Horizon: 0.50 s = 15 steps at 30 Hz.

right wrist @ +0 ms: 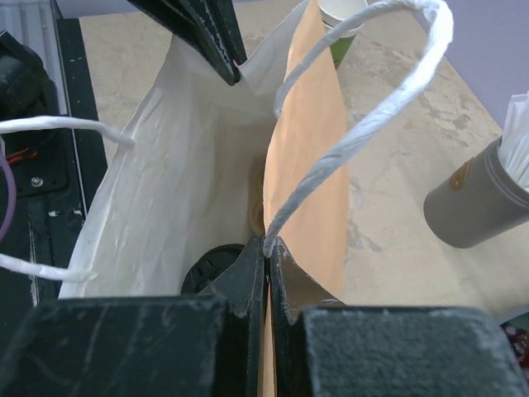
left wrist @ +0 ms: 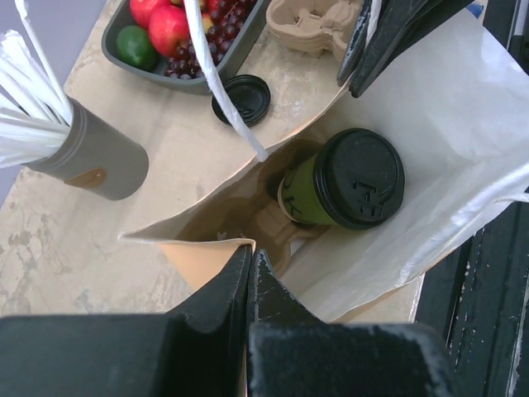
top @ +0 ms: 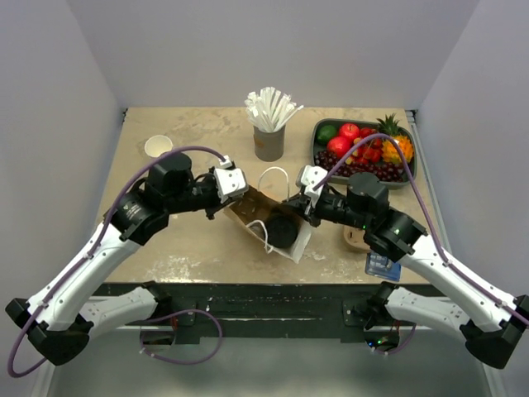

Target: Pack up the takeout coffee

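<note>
The takeout coffee (left wrist: 347, 178), a green cup with a black lid, sits inside a brown paper bag (top: 252, 211) at the table's middle, in a cardboard holder (left wrist: 269, 223). Only its lid (right wrist: 211, 269) shows in the right wrist view. My left gripper (left wrist: 250, 252) is shut on the rim at the bag's left end. On the far rim, at the foot of a white cord handle (right wrist: 364, 124), my right gripper (right wrist: 266, 248) is shut as well. Between them the two hold the bag's mouth wide. In the top view the lid lies in front of the right gripper's fingers.
A grey cup of white straws (top: 269, 136) stands behind the bag, with a dark tray of fruit (top: 412, 169) at the back right. A loose black lid (left wrist: 241, 99) and a cardboard carrier (left wrist: 318, 25) lie near the tray. An open paper cup (top: 158, 145) stands back left.
</note>
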Available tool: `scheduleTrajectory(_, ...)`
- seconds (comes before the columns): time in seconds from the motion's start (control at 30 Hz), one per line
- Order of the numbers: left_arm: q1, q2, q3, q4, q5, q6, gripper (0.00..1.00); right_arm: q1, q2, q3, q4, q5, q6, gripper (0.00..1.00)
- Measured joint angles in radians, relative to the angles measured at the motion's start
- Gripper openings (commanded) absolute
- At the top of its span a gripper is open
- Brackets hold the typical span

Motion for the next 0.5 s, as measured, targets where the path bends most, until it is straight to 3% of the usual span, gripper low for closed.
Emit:
scheduleTrajectory(0.2,0.018,0.033,0.001,-0.018,0.028,-0.083,0.0,0.0,0.068,0.054,-0.018,0.04,0.064,0.0)
scheduleTrajectory(0.5,0.169,0.156,0.083,-0.034,0.158,-0.239,0.0,-0.019,0.203,0.211,-0.087,0.094,0.117,0.0)
